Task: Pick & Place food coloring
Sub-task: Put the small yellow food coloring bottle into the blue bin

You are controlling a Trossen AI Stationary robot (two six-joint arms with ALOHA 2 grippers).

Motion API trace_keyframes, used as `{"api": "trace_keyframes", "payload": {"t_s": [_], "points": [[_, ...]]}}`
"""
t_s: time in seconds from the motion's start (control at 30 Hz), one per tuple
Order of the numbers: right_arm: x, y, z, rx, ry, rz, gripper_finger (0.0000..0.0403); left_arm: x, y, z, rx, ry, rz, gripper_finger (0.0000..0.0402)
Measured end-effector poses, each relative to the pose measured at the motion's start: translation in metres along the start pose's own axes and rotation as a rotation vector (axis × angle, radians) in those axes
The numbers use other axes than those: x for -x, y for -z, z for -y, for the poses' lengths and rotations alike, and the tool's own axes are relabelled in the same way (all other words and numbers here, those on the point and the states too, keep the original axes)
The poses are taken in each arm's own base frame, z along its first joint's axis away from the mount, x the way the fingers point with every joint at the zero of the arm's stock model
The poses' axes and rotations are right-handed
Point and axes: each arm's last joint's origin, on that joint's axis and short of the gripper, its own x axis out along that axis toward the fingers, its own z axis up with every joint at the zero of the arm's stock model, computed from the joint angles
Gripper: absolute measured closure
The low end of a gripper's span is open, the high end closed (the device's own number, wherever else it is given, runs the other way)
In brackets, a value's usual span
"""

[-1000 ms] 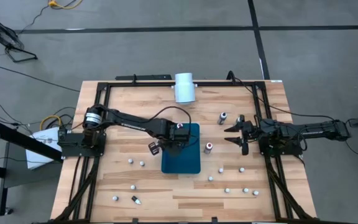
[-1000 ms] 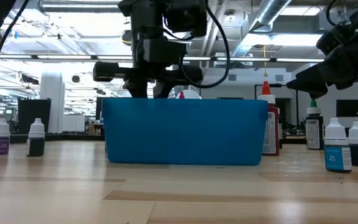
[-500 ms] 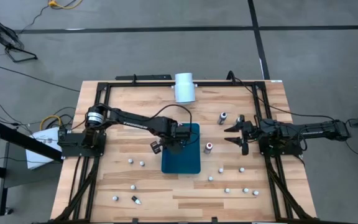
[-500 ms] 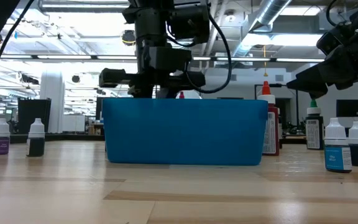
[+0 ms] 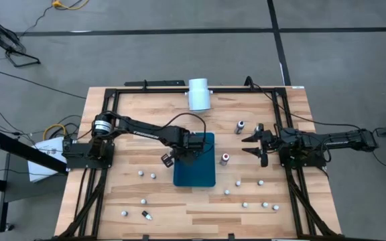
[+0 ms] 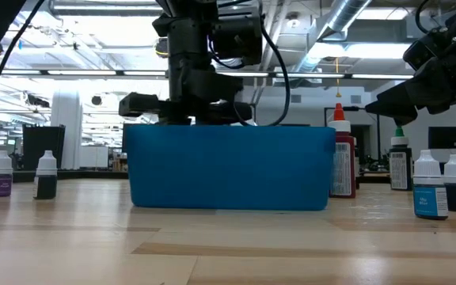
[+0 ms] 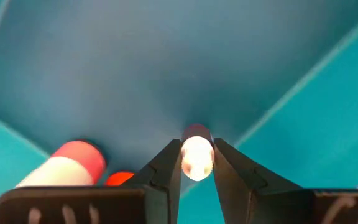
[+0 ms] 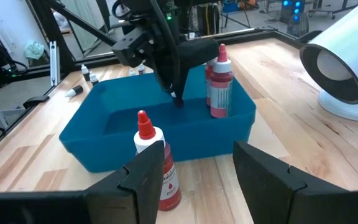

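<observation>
Small pale-capped food coloring bottle is pinched in the left gripper, low inside the blue rectangular plastic bin mid-desk. A red-capped bottle lies near it in the bin; a tall red bottle stands inside at the far end. Risk: releasing too high lets the bottle bounce or roll; lifting out could catch the bin wall and drag it. Right gripper waits spread open at the right, near a red bottle on the wooden desk.
</observation>
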Motion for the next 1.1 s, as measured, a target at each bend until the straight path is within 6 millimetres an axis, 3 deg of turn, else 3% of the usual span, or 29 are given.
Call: {"api": "trace_keyframes", "payload": {"t_s": [0.87,1.1], "points": [[0.0,0.0001,0.0001,0.0,0.001,-0.001,0.0219,0.0009,-0.0053,0.0025,-0.022,-0.016,0.002,0.0331],[0.0,0.0001,0.0,0.0,0.0,-0.001,0.0219,0.001,-0.0058,0.0028,-0.012,-0.017,0.001,0.0282]]}}
